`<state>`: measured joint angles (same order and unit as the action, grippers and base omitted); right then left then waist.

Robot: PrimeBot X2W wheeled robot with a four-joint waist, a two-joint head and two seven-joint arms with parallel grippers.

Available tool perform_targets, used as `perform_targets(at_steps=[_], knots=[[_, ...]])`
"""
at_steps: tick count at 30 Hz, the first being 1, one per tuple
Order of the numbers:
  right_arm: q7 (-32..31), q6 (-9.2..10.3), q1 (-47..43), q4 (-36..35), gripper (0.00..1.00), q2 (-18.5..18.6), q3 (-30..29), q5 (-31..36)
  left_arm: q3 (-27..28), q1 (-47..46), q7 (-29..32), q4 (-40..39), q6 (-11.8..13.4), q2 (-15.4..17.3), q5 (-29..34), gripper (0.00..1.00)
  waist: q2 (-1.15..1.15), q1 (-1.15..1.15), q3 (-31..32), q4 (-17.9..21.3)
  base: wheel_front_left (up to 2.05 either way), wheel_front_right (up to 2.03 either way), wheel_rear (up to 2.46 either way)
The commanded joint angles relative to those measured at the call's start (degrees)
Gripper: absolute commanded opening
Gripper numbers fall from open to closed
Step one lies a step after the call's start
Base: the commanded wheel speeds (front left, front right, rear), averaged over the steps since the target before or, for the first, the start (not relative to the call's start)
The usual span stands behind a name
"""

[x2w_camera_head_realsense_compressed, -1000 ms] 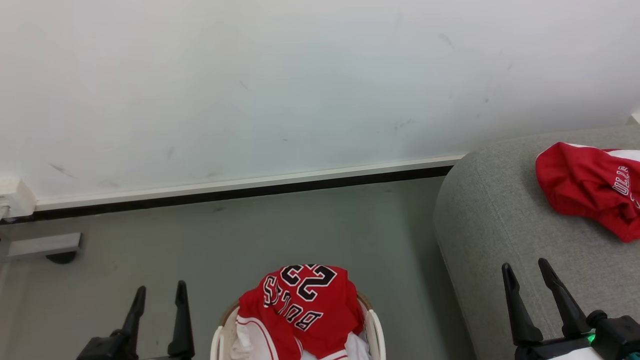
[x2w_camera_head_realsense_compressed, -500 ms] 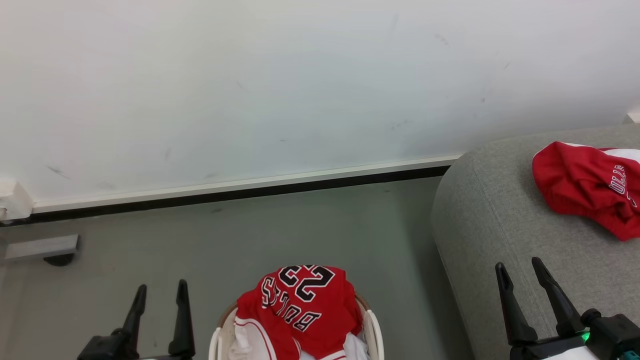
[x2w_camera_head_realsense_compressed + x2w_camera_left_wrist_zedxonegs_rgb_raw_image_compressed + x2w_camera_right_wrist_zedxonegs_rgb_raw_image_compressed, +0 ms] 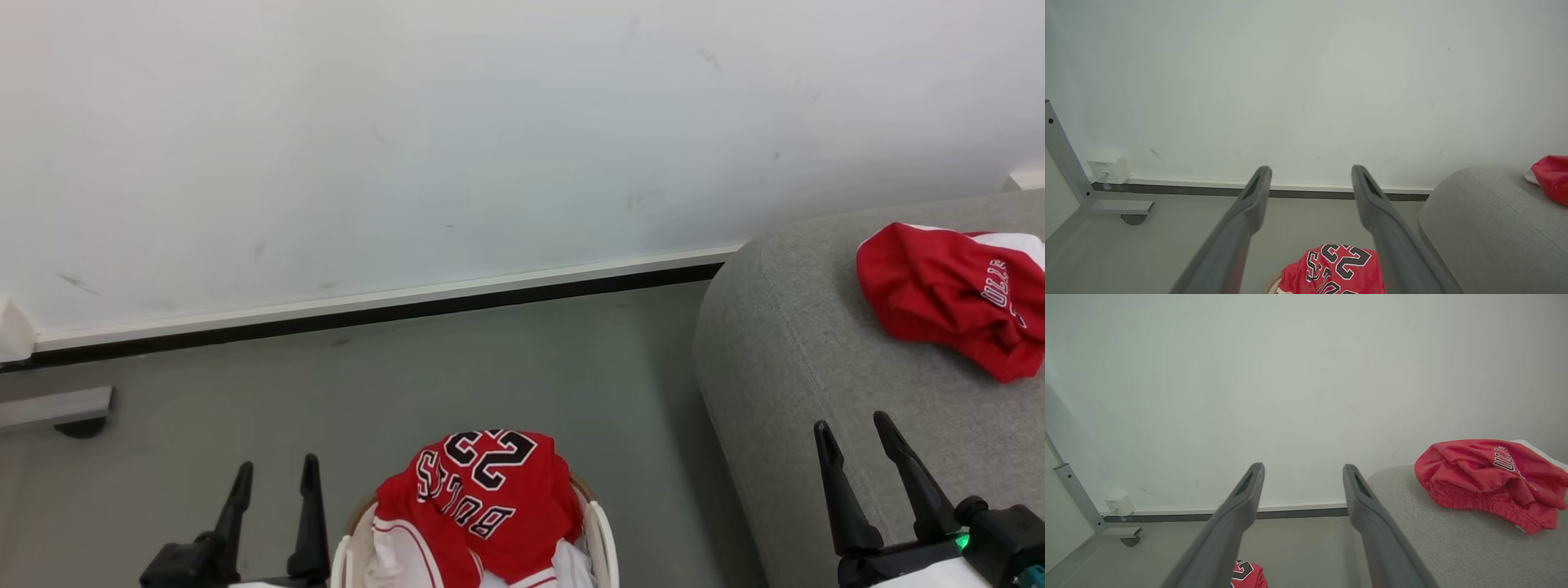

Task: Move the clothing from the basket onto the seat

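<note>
Hovering low at the near left, the left gripper (image 3: 276, 464) has its two dark fingers spread apart, with nothing between them and nothing touched. Just to its right the basket (image 3: 602, 531), cream-white with a brown rim, sits on the grey floor (image 3: 490, 359). A red jersey (image 3: 482, 498) is heaped on top of the basket and rises above the rim, with "BULLS" and 23 facing up, upside down from the robot's side. More white-trimmed red fabric and some white cloth lie under it in the basket; how many pieces, cannot tell. The right gripper (image 3: 851, 420) is at the near right, fingers also parted and empty, over the near part of the seat (image 3: 800, 351); whether it touches the upholstery can't be judged. The seat is light grey with a rounded corner, right of the basket, with a strip of floor between them. One crumpled red garment (image 3: 939, 286) with white trim and partial lettering lies on the seat top, far right, well apart from the right gripper. A pale wall (image 3: 408, 122) stands at the far side with a white-and-black baseboard (image 3: 408, 298). A grey metal frame foot (image 3: 49, 407) rests on the floor at the far left.
</note>
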<state>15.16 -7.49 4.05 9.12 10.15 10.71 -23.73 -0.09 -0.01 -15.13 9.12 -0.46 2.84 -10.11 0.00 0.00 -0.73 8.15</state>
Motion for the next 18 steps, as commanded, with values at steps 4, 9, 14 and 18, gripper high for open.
perform_targets(at_steps=[4, 9, 14, 18], knots=[[-0.04, -0.01, 1.01, -0.11, 1.00, 0.51, -0.11, -0.28, -0.48, -1.20, -0.03, 1.09, -0.35, 0.12, -0.60, 1.00, 0.00, 0.00, -0.68, 1.21, 0.00, 0.00, 0.00], [-0.04, -0.01, 2.35, -0.41, 1.00, 0.59, -0.17, -0.41, -1.27, -2.87, -0.03, 3.33, -0.91, 0.13, 0.15, 1.00, 0.00, 0.00, -2.44, 3.27, 0.00, 0.00, 0.00], [-0.03, -0.02, 4.49, -0.80, 1.00, 0.89, -0.37, -0.58, -2.24, -5.85, -0.03, 7.30, -1.86, 0.15, 1.50, 1.00, 0.00, 0.00, -5.34, 5.92, 0.00, 0.00, 0.00], [-0.04, -0.01, 6.71, -0.97, 1.00, 1.01, -1.20, -0.96, -3.47, -8.60, -0.03, 12.43, -2.96, 0.51, 3.07, 1.00, 0.00, 0.00, -8.05, 8.05, 0.00, 0.00, 0.00]])
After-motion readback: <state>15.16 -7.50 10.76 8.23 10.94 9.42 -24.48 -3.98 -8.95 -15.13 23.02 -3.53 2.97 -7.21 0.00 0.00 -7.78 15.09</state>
